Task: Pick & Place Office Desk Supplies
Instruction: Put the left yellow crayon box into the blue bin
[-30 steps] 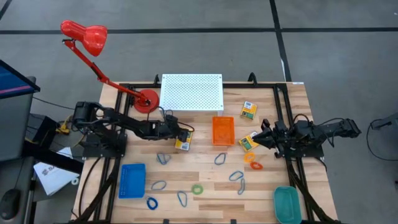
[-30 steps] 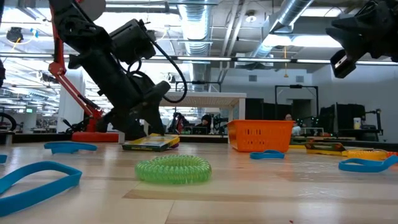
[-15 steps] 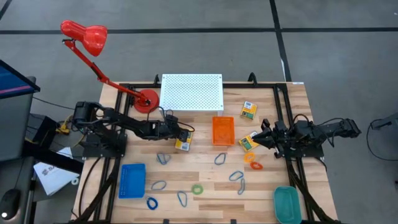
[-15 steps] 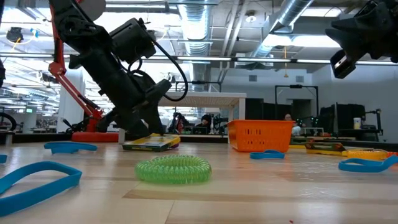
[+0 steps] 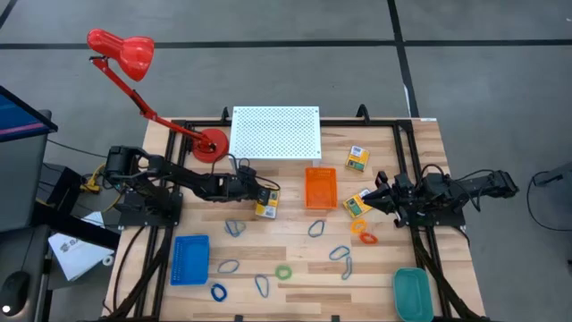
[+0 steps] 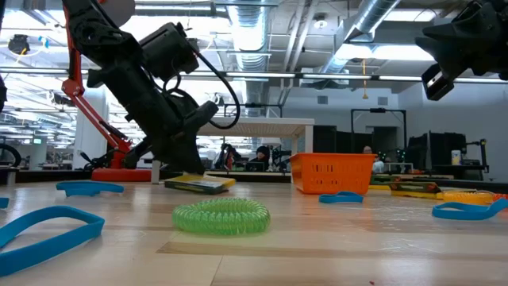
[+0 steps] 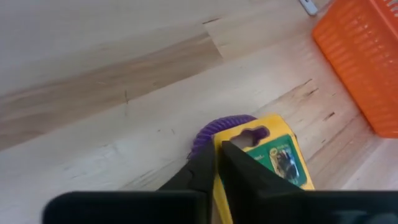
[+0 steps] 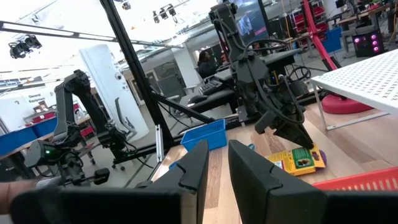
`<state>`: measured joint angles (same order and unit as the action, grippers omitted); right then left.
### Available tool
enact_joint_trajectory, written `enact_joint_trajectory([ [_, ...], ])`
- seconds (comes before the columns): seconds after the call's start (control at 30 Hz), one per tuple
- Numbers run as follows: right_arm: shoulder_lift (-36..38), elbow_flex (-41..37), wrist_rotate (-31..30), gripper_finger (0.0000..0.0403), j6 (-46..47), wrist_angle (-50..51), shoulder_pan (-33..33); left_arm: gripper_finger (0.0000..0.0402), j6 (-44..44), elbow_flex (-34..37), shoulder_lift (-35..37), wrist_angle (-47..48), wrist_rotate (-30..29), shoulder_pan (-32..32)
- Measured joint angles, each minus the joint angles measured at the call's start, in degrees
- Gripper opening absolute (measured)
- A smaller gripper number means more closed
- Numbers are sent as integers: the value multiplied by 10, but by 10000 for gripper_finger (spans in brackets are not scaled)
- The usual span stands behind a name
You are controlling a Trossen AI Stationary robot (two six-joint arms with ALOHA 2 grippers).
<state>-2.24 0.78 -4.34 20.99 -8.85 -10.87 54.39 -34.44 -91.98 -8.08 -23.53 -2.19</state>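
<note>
A yellow box (image 5: 265,210) with a green label lies on the table left of the orange tray. Its far end rests over a purple ring (image 7: 214,124). My left gripper (image 5: 260,199) slants down onto it, its fingers almost shut (image 7: 216,158). A second yellow box (image 5: 357,206) lies right of the tray, and a third (image 5: 357,158) lies farther back. My right gripper (image 5: 371,192) hovers high beside the second box. Its fingers are a narrow way apart and empty in the right wrist view (image 8: 217,162). Coloured rings and blue-grey clip loops lie at the front. My left gripper has its two fingers (image 7: 244,171) on the yellow box's side edge, beside the hang-hole end (image 7: 249,134). The fingers slant down from the table's left. A strip of yellow shows between them. The box lies flat on the table (image 6: 198,185), not lifted.
An orange tray (image 5: 321,188) stands mid-table, a blue tray (image 5: 190,259) at the front left and a teal tray (image 5: 412,293) at the front right. A white perforated board (image 5: 275,132) and a red lamp base (image 5: 212,146) stand at the back. An orange ring (image 5: 367,238), a green ring (image 5: 283,272) and clip loops (image 5: 317,229) lie between.
My left gripper has stayed in place and closed its fingers. The yellow box has slid a little along the table, toward the orange tray, and now lies flatter.
</note>
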Motion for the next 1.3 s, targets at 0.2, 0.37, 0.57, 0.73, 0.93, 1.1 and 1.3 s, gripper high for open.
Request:
enact_joint_trajectory([
  [0.2, 0, 0, -1, 61, 0, 9, 0, 3, -3, 0, 0, -3, 0, 9],
  [0.37, 0, 0, -2, 61, 0, 9, 0, 1, -7, 0, 0, -27, 0, 20],
  [0.57, 0, 0, -4, 61, -1, 12, 0, 0, -15, 0, 0, -39, 0, 33],
  [0.73, 0, 0, -17, 61, -2, 12, 0, 0, -17, 0, 0, -40, -2, 44],
  [0.93, 0, 0, -17, 61, -4, 8, 0, 0, -47, 0, 0, -95, -4, 60],
  [1.1, 0, 0, -17, 61, -4, 3, -9, 0, -89, 0, 0, -161, -4, 80],
  [1.3, 0, 0, -37, 61, 4, -9, -19, 0, -152, 0, 0, -246, 11, 111],
])
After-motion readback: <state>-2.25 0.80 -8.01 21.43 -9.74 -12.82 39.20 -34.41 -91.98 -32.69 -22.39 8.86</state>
